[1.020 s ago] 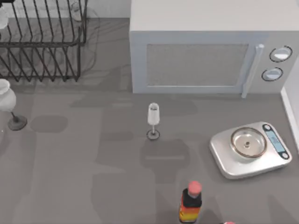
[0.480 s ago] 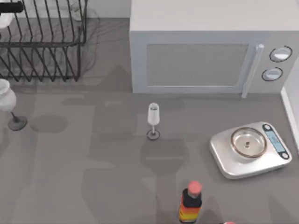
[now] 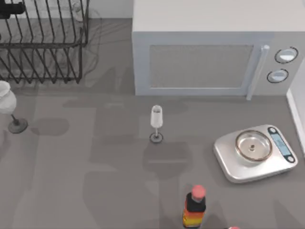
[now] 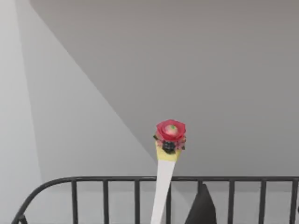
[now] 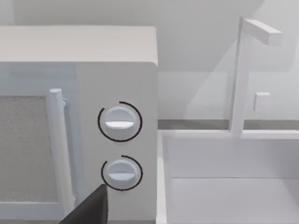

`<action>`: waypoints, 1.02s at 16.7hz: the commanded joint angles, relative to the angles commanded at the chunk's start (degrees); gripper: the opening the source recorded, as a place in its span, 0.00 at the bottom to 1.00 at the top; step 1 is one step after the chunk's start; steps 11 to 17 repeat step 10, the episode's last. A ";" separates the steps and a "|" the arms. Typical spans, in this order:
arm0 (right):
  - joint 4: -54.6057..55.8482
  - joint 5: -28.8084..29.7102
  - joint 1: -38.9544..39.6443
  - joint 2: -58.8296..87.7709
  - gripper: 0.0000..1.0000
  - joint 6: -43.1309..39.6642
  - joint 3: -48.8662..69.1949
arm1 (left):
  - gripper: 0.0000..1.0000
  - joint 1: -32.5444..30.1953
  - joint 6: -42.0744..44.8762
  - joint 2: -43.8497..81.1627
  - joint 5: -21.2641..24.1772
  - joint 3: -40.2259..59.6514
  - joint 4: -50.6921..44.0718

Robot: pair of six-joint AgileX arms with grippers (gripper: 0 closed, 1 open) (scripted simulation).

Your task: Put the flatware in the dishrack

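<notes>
Since half a second ago, the pale white shape that showed just below the left claw [image 3: 10, 8] in the top view has gone from sight. The claw itself has barely shifted and remains at the far left corner of the table, over the dishrack [image 3: 45, 47].

In the left wrist view the flatware [image 4: 164, 182], a long white spoon, stretches straight away from the claw. Its thin handle crosses in front of the dishrack's curved top rail, and the red-and-yellow knob at its end stands clear above that rail against a plain grey wall. The spoon's bowl is out of sight. A dark part of the claw shows just beside the handle. Whether the claw grips the spoon or has let it go cannot be told.

The dishrack is a black wire frame of upright bars and slanted tines, directly beneath the left claw. Just beyond the rack's near edge from the claw stands a white stemmed object [image 3: 6, 102] on the grey table [image 3: 95, 167]. Well away from the claw, toward the table's middle, a small clear stemmed glass [image 3: 156, 123] stands upright. Behind the glass sits a grey microwave [image 3: 200, 57], close beside the rack. Farther still from the left claw are a silver kitchen scale [image 3: 255, 151] and a dark bottle [image 3: 194, 207] with a pink cap.

The right claw [image 5: 86, 212] hangs parked in front of the microwave's two round knobs. Its state cannot be told.
</notes>
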 joint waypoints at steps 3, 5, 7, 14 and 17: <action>0.00 0.00 0.00 0.00 1.00 0.00 0.00 | 0.90 0.00 0.00 0.00 0.00 0.00 0.00; 0.00 0.00 0.00 0.00 1.00 0.00 0.00 | 1.00 0.00 0.00 0.00 0.00 0.00 0.00; 0.00 0.00 0.00 0.00 1.00 0.00 0.00 | 1.00 0.00 0.00 0.00 0.00 0.00 0.00; 0.00 0.00 0.00 0.00 1.00 0.00 0.00 | 1.00 0.00 0.00 0.00 0.00 0.00 0.00; 0.00 0.00 0.00 0.00 1.00 0.00 0.00 | 1.00 0.00 0.00 0.00 0.00 0.00 0.00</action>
